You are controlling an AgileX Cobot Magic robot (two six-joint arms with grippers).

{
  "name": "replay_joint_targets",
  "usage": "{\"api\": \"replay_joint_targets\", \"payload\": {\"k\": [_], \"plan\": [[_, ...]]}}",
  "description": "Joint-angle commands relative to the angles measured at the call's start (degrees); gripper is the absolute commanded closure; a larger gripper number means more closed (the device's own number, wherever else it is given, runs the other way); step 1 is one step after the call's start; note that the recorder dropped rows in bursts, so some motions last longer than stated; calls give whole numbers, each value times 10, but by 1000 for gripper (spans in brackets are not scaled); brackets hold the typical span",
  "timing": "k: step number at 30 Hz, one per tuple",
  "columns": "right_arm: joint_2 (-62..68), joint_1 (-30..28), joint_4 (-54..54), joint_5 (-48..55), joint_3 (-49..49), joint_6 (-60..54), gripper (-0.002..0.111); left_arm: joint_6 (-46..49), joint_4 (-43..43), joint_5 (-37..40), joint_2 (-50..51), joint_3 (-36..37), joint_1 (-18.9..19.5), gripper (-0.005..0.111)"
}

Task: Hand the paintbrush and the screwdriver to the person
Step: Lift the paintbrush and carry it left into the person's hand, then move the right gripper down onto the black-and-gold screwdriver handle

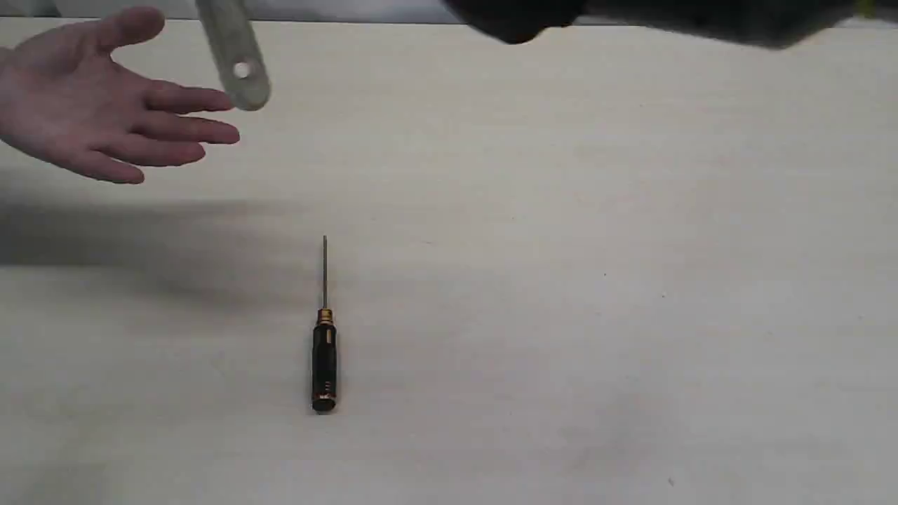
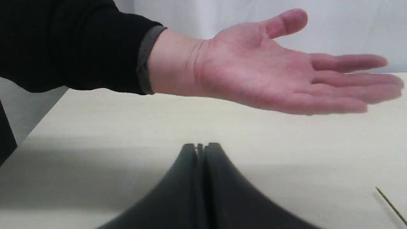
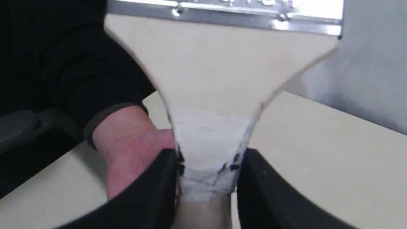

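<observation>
Between the right fingers (image 3: 149, 194) sits the paintbrush (image 3: 222, 63) handle, clamped tight; left fingers (image 2: 187, 181) pressed together, empty.

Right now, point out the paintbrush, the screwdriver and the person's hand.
paintbrush (image 3: 219, 63), right wrist view, wide part of the wooden handle.
screwdriver (image 1: 324, 358), exterior view, black handle.
person's hand (image 2: 254, 76), left wrist view, open palm.

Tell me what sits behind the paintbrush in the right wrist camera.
Behind the paintbrush you can see part of the person's hand, its dark sleeve and the pale table. The wide handle covers the rest of the hand, so the fingers cannot be seen here.
</observation>
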Motion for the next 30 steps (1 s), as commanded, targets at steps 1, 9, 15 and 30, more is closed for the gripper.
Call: {"api": "replay_joint_targets", "payload": {"k": [1,9,15,30], "plan": [[74,29,-4,-11,-67,-25,104,-1,-2,-3,-1,1,-5,107],[238,55,2,108,-219,-46,75,-1,-2,-5,-1,1,-5,107],[273,55,28,160,-244,-58,51,-1,0,-4,-1,1,-5,107],[45,55,55,393,-244,-58,51,-1,0,-4,-1,1,-5,107]]}}
